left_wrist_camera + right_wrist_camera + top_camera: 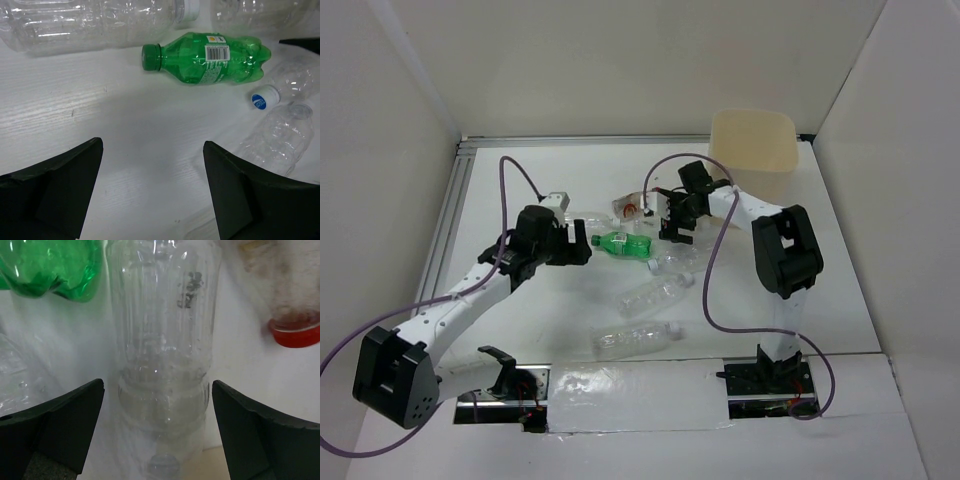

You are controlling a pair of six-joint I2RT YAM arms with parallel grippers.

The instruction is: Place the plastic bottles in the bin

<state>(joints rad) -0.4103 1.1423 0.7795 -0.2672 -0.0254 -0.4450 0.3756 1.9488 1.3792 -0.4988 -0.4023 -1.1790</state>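
Right gripper (157, 435): I hold its jaws spread either side of a clear ribbed plastic bottle (165, 340) lying on the white tabletop (125, 125), ready for a crosswise grip. Left gripper (152, 190): jaws spread, empty, short of the green plastic bottle (215, 57). The tall cream-beige plastic bin (755, 150) stands far right.

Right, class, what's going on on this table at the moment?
Two robot arms are meant to put plastic bottles in the bin. Neither holds anything. The right end effector hangs open over a clear bottle; the left end effector is open above the table near the green bottle.
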